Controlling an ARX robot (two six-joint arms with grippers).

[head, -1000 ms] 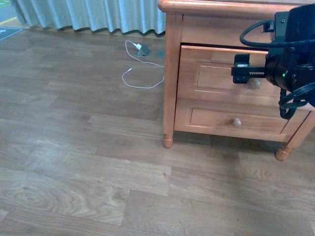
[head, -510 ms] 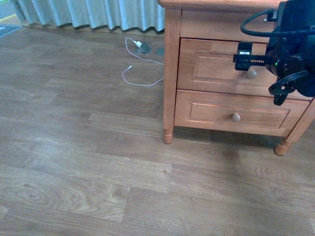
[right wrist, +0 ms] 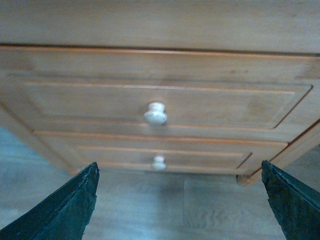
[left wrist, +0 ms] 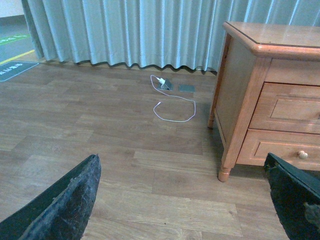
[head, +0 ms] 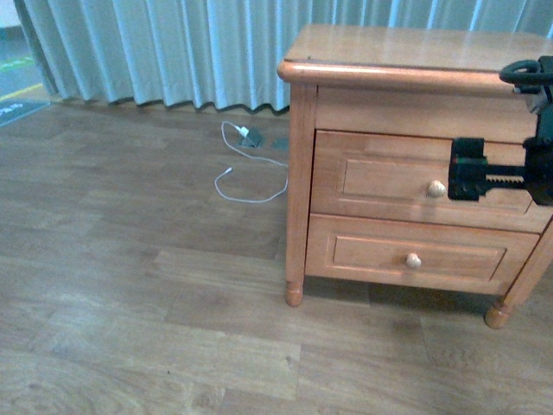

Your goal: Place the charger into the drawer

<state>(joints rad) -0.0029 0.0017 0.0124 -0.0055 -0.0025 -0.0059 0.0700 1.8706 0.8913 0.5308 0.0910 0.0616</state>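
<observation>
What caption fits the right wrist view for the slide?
Open right gripper faces the closed upper drawer and its knob, lower drawer beneath.

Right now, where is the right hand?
In the front view the right hand hangs open before the upper drawer, just right of its knob, not touching it.

A brown wood-plank floor fills most of the room, lit evenly and softly. Pale blue-green pleated curtains hang to the floor along the far side. A honey-coloured wooden nightstand stands on turned feet at the right. Near the curtain hem a thin white cable loops from what may be a small floor socket.
</observation>
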